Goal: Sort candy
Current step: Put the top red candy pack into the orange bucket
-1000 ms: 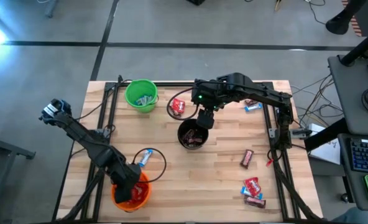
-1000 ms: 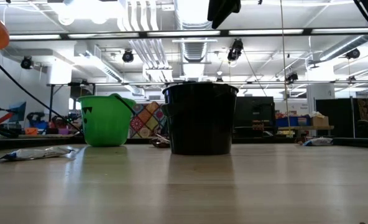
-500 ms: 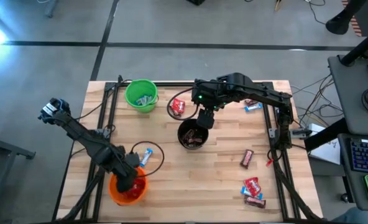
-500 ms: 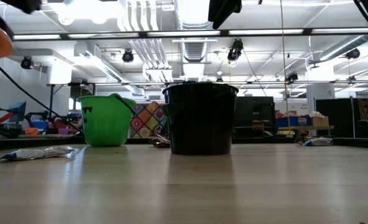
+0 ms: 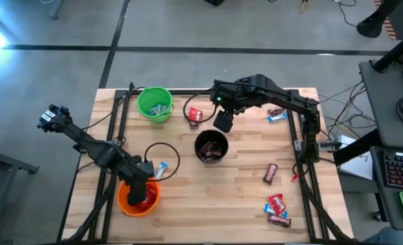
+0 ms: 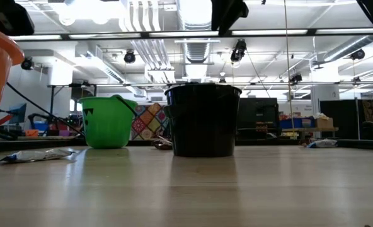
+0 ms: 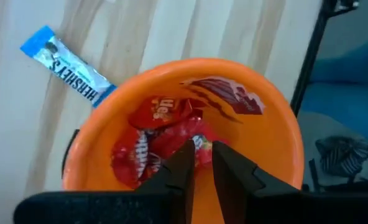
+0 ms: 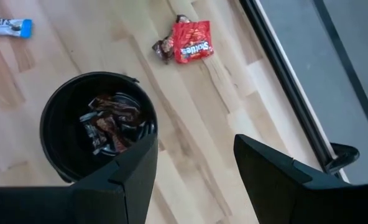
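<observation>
While your left tool [image 7: 199,163] hangs just above the orange cup [image 5: 138,197] at the near-left of the wooden surface [image 5: 242,177], its fingers [image 7: 179,165] stand almost together with only a narrow gap and nothing between them; below them the cup holds a heap of red-wrapped candy [image 7: 162,134]. A blue-and-white Hershey's bar [image 7: 66,65] lies on the surface just beside that cup's rim, and you can see it too in the high view [image 5: 160,169]. Your right tool [image 8: 195,165] is raised over the surface between the black cup [image 5: 211,148] and a red Skittles pack [image 8: 193,41], its fingers [image 8: 134,168] spread wide apart and holding nothing. The black cup sits near the middle of the surface with dark brown bars [image 8: 109,124] inside. A small dark-wrapped piece [image 8: 162,46] touches the Skittles pack. The green cup [image 5: 154,104] stands at the far-left with pale wrappers [image 5: 158,107] in it. Unsorted candy is spread over the right half: a blue-and-white bar [image 5: 277,117] and a dark piece [image 5: 276,111] near the far-right edge, a brown bar [image 5: 271,173] on the right side, and a red pack [image 5: 276,203] with a dark bar [image 5: 279,220] at the near-right corner. From the low view, the green cup [image 6: 107,122] and black cup [image 6: 202,120] stand upright, with one pale wrapped bar [image 6: 36,154] lying flat at the left.
</observation>
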